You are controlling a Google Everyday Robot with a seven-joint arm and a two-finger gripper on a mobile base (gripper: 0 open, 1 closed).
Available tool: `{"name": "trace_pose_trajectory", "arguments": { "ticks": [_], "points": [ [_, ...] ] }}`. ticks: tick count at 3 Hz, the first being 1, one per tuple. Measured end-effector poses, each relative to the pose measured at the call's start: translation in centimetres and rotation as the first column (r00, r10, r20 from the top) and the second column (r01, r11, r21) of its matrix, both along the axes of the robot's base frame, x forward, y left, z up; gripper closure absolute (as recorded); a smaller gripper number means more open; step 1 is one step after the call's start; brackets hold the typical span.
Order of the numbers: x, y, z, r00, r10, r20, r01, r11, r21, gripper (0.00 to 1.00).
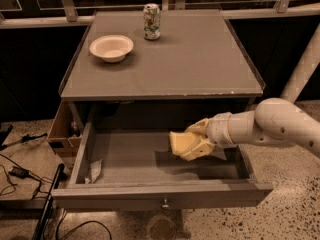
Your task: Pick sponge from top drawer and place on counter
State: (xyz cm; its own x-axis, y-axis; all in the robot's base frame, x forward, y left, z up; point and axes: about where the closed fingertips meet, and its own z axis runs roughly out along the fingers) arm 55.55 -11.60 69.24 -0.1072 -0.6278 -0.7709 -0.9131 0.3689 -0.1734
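The top drawer (131, 158) stands pulled open below the counter (175, 64). My gripper (189, 144) reaches into the drawer from the right and is shut on the pale-yellow sponge (176, 140), with one cream finger above it and one below. The sponge hangs a little above the drawer's grey bottom and casts a shadow beneath it. The drawer's front panel carries a small round knob (164, 204).
A white bowl (111, 47) and a drink can (151, 21) stand at the back left of the counter. A crumpled scrap (95, 170) lies in the drawer's left front corner. A cardboard box (62, 129) and cables (20, 174) are on the left, a white pole (304, 66) on the right.
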Motion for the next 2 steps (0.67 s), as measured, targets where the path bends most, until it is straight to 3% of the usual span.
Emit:
{"name": "trace_pose_trajectory", "arguments": {
  "ticks": [1, 2],
  "points": [
    [0.59, -1.01, 9.43, 0.9893, 0.002, 0.146, 0.001, 1.0, -0.02, 1.0],
    [0.59, -1.01, 9.44, 0.9893, 0.002, 0.146, 0.001, 1.0, -0.02, 1.0]
  ]
}}
